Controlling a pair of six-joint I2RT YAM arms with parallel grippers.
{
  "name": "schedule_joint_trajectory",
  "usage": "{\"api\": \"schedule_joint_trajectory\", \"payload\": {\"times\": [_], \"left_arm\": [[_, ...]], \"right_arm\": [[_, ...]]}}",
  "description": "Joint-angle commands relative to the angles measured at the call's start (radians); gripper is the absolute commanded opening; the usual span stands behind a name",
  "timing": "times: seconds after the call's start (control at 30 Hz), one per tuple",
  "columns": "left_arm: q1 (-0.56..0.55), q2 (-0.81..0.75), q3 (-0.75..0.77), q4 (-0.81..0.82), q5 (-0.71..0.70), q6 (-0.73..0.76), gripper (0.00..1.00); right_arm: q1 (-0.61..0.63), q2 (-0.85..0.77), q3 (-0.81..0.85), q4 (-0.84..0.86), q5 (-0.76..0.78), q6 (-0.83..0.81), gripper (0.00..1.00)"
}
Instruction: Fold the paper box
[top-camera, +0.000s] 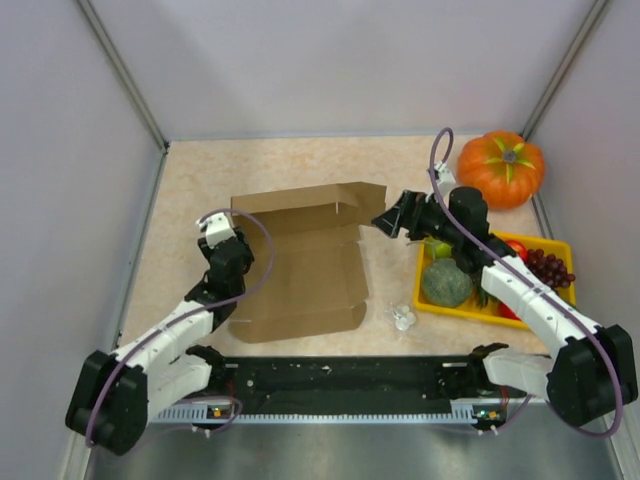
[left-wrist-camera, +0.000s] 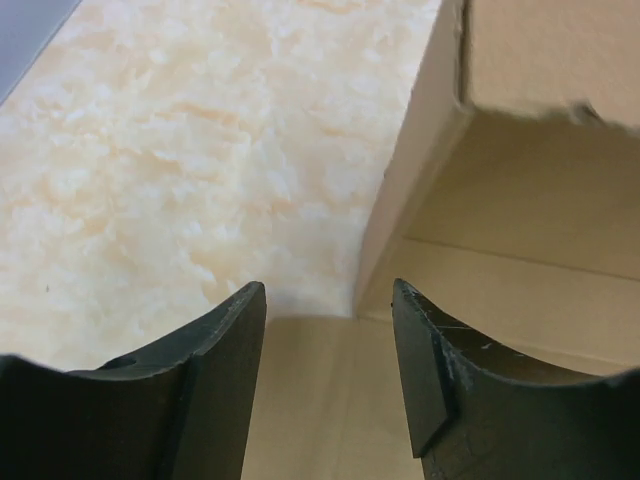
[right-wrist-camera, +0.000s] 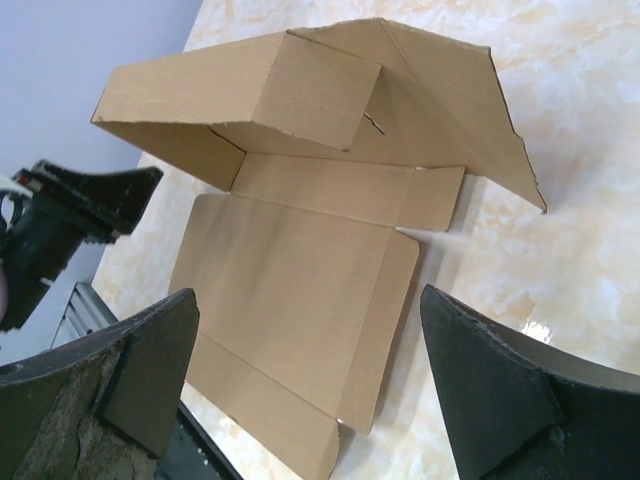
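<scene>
My left gripper (left-wrist-camera: 328, 300) has its jaws apart, with the raised left wall of the paper box (top-camera: 300, 270) just ahead between them. It looks lined up to pinch that crease. My right gripper (right-wrist-camera: 308, 295) hangs spread wide near the box's far right corner, probably ready to steady the standing rear panel. The box lies half-folded mid-surface (left-wrist-camera: 150, 150), between both arms. Its brown cardboard shows no print or label.

The right arm (top-camera: 520, 290) is covering part of the yellow tray (top-camera: 445, 308). The left wrist view's edge is cutting off the paper box (left-wrist-camera: 520, 200).
</scene>
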Motion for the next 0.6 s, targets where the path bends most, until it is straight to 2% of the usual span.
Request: {"api": "schedule_joint_trajectory", "payload": {"times": [0.0,0.1,0.2,0.3,0.33,0.47,0.53,0.57], "left_arm": [[0.098,0.118,0.047,0.260,0.172,0.166,0.66],[0.107,0.193,0.090,0.299,0.230,0.229,0.72],[0.116,0.228,0.107,0.343,0.260,0.253,0.70],[0.119,0.250,0.119,0.354,0.252,0.262,0.59],[0.119,0.254,0.129,0.342,0.237,0.259,0.53],[0.119,0.255,0.120,0.365,0.215,0.282,0.37],[0.119,0.256,0.112,0.391,0.208,0.293,0.33],[0.119,0.253,0.112,0.392,0.209,0.296,0.26]], "right_arm": [[0.006,-0.060,-0.010,0.049,0.005,-0.018,0.91],[0.008,-0.068,-0.007,0.052,0.006,-0.017,0.91],[0.006,-0.048,0.007,0.050,0.002,0.006,0.91],[0.017,0.013,0.062,0.011,-0.009,0.030,0.89],[0.025,0.033,0.085,-0.031,-0.005,0.031,0.88],[0.057,0.137,0.255,-0.155,0.014,0.077,0.84],[0.087,0.197,0.320,-0.189,0.021,0.077,0.81],[0.104,0.218,0.379,-0.219,0.034,0.071,0.81]]}}
